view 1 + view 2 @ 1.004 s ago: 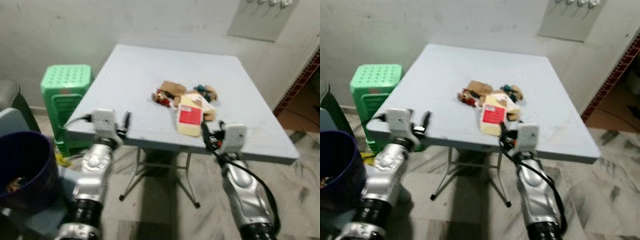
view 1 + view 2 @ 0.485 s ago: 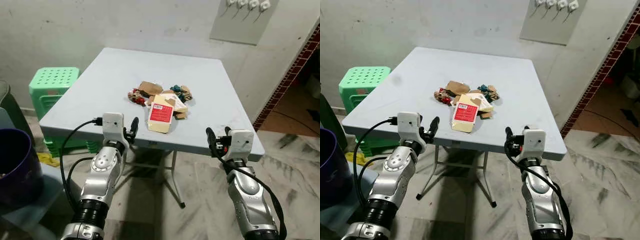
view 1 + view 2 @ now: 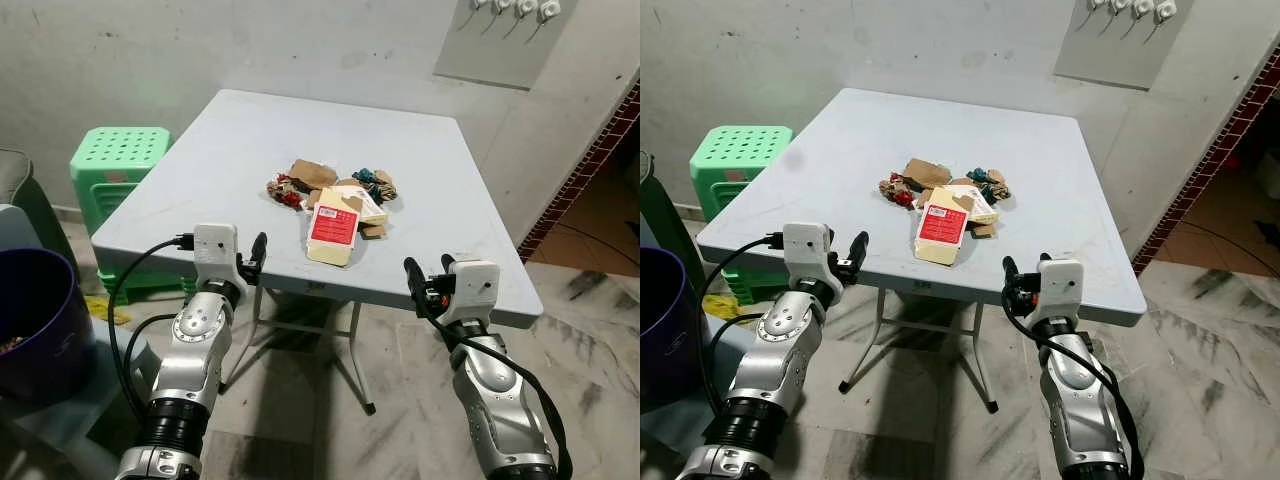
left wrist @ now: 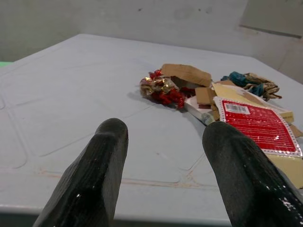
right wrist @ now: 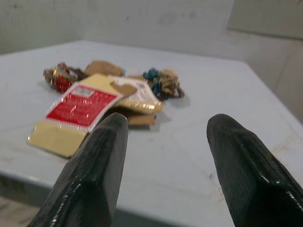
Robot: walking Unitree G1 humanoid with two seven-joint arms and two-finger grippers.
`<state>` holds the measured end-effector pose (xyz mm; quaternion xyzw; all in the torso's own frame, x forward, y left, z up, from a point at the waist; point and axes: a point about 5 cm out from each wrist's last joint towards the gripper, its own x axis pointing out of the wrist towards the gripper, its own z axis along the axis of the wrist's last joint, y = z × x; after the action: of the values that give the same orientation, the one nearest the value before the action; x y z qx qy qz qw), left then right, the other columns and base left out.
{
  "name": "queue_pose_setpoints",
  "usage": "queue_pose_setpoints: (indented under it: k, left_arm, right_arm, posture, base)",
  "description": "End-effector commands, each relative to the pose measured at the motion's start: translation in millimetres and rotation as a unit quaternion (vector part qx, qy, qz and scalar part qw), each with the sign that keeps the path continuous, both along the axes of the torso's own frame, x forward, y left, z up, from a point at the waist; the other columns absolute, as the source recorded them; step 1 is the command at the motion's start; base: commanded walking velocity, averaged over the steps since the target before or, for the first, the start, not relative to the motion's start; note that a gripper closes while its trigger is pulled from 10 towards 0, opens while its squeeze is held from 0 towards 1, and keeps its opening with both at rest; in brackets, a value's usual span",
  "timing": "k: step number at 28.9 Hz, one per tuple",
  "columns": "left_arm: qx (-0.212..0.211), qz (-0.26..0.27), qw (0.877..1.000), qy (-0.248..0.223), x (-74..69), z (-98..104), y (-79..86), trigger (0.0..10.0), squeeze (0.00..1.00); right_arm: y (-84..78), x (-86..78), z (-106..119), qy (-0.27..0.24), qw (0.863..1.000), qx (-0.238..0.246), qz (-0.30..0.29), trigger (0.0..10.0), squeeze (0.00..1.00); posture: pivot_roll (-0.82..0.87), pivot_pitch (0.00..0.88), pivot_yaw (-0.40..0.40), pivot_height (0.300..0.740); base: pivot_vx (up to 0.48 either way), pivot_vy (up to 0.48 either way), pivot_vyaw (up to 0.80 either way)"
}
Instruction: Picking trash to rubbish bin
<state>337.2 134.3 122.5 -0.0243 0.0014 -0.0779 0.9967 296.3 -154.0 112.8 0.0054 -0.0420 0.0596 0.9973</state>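
Observation:
A small heap of trash lies mid-table on the pale blue table (image 3: 240, 130): a red-and-cream packet (image 3: 334, 227), red candy wrappers (image 3: 283, 190), a brown cardboard scrap (image 3: 313, 172) and a teal and brown crumple (image 3: 375, 184). My left gripper (image 3: 252, 262) hovers at the table's front edge, left of the heap, open and empty (image 4: 165, 137). At the same edge, right of the packet (image 5: 80, 106), my right gripper (image 3: 428, 276) is open with nothing in it (image 5: 165, 127). The dark purple rubbish bin (image 3: 45, 310) stands low at my far left.
A green plastic stool (image 3: 120, 165) stands beside the table's left side, against the wall. The table's folding legs (image 3: 355, 360) rest on a marble floor. A red brick edge (image 3: 590, 160) and a doorway lie to the right.
The camera has shifted and the picture has sharpened. Both grippers remain open and empty by the table's front edge. The heap of trash has not moved on the table.

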Motion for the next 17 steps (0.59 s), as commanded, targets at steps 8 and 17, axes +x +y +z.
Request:
queue_pose_setpoints:
  k: [8,17]
  left_arm:
    - [0.031,-0.046,0.998,-0.034,-2.4,13.4,-7.7,10.0,0.0]
    - [0.029,-0.048,0.998,-0.031,-2.6,13.9,-7.6,10.0,0.0]
  right_arm:
    - [-5.9,-1.1,23.1,-0.062,0.998,0.03,-0.006,10.0,0.0]
    - [-4.5,-2.6,21.3,-0.063,0.997,0.033,-0.002,10.0,0.0]
  posture:
    - [-0.01,0.0,-0.081,0.74]
    - [-0.01,0.0,-0.074,0.74]
  base:
    - [0.38,0.0,0.0]
    - [0.48,0.0,0.0]
